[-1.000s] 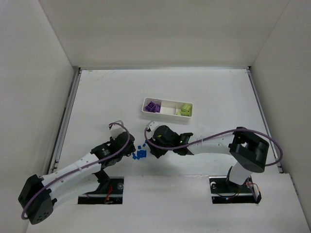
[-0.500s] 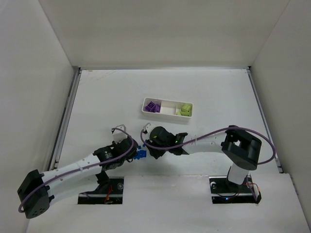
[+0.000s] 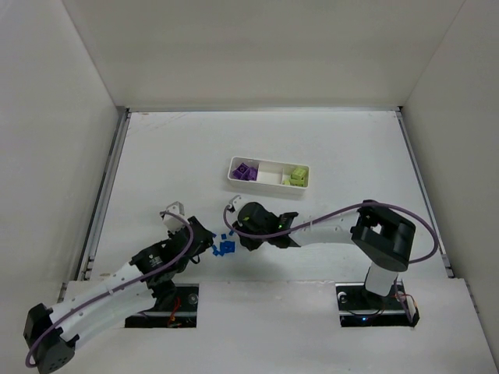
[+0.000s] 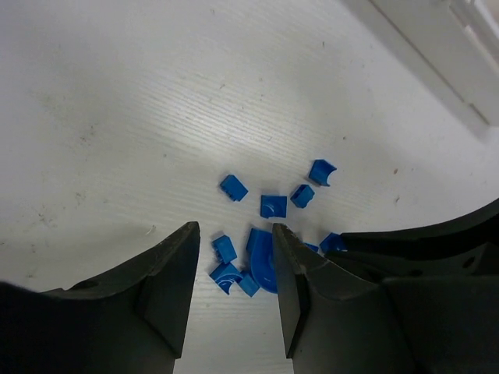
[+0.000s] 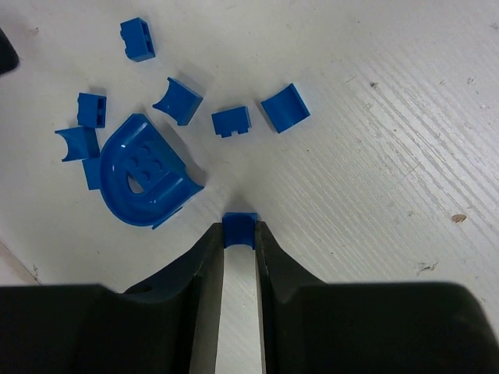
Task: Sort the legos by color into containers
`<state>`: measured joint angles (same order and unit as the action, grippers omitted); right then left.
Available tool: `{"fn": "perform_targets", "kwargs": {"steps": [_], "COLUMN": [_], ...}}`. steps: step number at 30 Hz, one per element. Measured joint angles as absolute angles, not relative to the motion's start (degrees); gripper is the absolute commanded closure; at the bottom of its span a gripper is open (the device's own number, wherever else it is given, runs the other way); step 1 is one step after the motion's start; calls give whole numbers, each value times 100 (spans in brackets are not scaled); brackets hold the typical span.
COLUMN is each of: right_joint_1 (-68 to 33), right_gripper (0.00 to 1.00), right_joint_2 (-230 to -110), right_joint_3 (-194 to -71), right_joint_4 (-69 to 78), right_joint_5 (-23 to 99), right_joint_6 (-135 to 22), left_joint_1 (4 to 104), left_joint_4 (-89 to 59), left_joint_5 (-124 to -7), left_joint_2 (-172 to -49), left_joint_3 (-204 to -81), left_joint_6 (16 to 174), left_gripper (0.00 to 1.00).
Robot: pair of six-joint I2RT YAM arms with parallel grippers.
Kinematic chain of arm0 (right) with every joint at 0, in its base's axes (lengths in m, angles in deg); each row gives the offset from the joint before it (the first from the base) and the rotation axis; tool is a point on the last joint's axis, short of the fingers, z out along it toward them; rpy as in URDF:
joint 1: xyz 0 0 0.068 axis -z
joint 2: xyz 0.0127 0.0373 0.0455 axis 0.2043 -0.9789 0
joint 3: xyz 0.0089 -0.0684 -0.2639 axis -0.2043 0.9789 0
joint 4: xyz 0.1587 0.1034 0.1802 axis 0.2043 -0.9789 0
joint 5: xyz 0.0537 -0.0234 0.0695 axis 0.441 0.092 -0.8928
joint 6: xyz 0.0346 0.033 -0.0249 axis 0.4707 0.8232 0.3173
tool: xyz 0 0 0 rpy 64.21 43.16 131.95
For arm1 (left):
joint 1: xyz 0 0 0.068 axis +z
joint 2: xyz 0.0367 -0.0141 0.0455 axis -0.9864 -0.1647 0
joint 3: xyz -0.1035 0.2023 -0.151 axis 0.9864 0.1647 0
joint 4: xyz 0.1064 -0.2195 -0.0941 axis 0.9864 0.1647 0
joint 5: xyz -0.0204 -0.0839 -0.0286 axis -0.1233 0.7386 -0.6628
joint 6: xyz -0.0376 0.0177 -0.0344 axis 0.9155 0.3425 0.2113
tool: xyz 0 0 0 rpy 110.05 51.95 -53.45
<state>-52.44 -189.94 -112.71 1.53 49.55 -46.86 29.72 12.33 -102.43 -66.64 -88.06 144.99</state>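
One small blue brick [image 5: 239,227] is pinched at the very tips of my right hand [image 5: 239,241], spanning the narrow gap between the fingers. I cannot tell whether it is off the surface [image 3: 351,148] or touching it. Just beyond it lies the rest of the loose blue bricks [image 3: 224,247], a tight scatter near the near edge of the surface. The biggest is a half-round blue piece [image 5: 144,173], studs up. In the right wrist view its rounded side turns toward the lower left and its straight side runs diagonally on the upper right. Tiny bricks touch or crowd its left side, and four more lie apart, further out.

My left hand [image 4: 234,257] is partly open and low, facing the scatter from the other side, with a few bricks between its fingers. The two hands are near each other, with only the scatter between them.

The tray [image 3: 269,184] sits well apart, further from the bases, with its long axis running left to right. Purple bricks [image 3: 246,171] fill its left compartment and yellow-green bricks [image 3: 297,176] its right. Open surface surrounds the tray on every side, out to the enclosure walls [image 3: 257,54].
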Motion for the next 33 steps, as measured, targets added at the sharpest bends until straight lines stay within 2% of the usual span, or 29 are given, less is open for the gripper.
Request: {"fn": "perform_targets", "kwargs": {"steps": [7, 13, 20, 22, 25, 27, 33], "right_joint_1": [-5039, -4070, -3041, -2910, -2809, -2781, -2728], "right_gripper": [81, 81, 80, 75, 52, 42, 41], "right_joint_2": [-18489, -17899, -18325, -18559, -18815, -18863, -18620], "right_joint_3": [-11129, -11291, -12058, -12222, -12310, -12310, -12130], "right_joint_4": [118, 166, 214, 212, 203, 203, 428], "right_joint_5": [4995, 5163, 5567, 5681, 5825, 5899, 5939], "right_joint_6": [-4579, -4452, -4373, -4364, -4314, -4275, -4179], "left_joint_1": [3179, 2865, 2768, 2777, 2777, 2781, 2926], "left_joint_4": [1161, 1141, 956, 868, 696, 582, 223], "left_joint_5": [-10166, -10146, -10153, -10162, -10221, -10267, -10347], "left_joint_2": [-6552, -6882, -7337, -7501, -7798, -8019, -8500], "left_joint_3": [-8771, -8745, -8745, -8745, -8747, -8758, -8850], "left_joint_6": [14494, 14453, 14416, 14409, 14335, 14274, 14049], "left_gripper": [64, 65, 62, 62, 61, 61, 61]}}
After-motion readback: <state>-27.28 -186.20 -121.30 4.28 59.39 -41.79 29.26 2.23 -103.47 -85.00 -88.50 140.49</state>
